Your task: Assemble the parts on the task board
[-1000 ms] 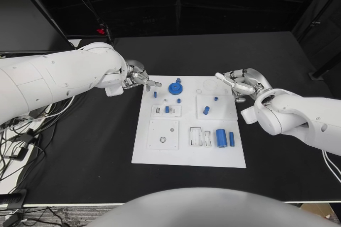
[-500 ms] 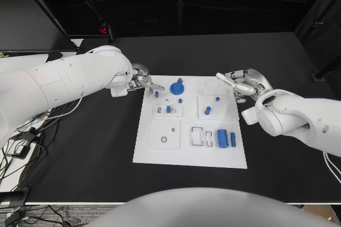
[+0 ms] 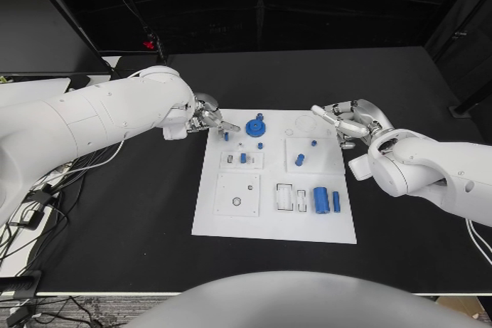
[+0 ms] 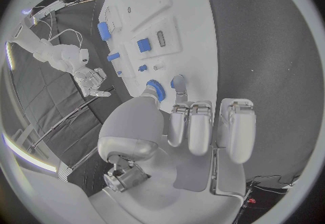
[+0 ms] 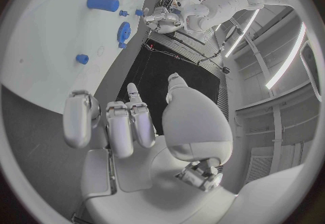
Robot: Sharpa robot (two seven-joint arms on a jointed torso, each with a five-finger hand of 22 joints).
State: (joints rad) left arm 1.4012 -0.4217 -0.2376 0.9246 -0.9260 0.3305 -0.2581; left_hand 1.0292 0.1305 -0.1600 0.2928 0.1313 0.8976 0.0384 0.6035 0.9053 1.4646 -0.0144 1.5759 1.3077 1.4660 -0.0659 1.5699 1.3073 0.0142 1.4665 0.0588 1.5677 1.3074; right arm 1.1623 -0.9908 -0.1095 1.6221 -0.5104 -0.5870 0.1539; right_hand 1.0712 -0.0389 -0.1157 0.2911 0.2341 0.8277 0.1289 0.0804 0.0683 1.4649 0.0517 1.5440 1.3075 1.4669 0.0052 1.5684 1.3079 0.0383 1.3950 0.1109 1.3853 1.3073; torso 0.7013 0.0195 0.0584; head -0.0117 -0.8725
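My left robot hand (image 3: 207, 119) sits at the far-left corner of the task board (image 3: 234, 225), fingertips (image 4: 179, 82) just beside the small blue peg (image 3: 225, 136) there. In the left wrist view nothing sits between the fingers; they are slightly curled and apart, so I read it as open and empty, poised over the peg. The blue gear (image 3: 254, 129) stands right next to it, with a short blue post (image 3: 259, 117) just beyond.

My right robot hand (image 3: 345, 120) hovers off the board's far-right edge, over the bench (image 3: 123, 228), fingers loosely spread, holding nothing.

Step in hand, as I judge it: reach for the first pick at the far-left group, peg or gear. Nothing looks assembled yet. Loose blue parts are spread over the board: one in the small left block (image 3: 242, 158), one (image 3: 298, 159) on the right block, a large cylinder (image 3: 320, 199) and a thin pin (image 3: 335, 201) near the right edge.

Next move: lower the fingertips, pinch the peg cleanly without nudging the gear. Clearance between them is tight, so approach from the outer side.
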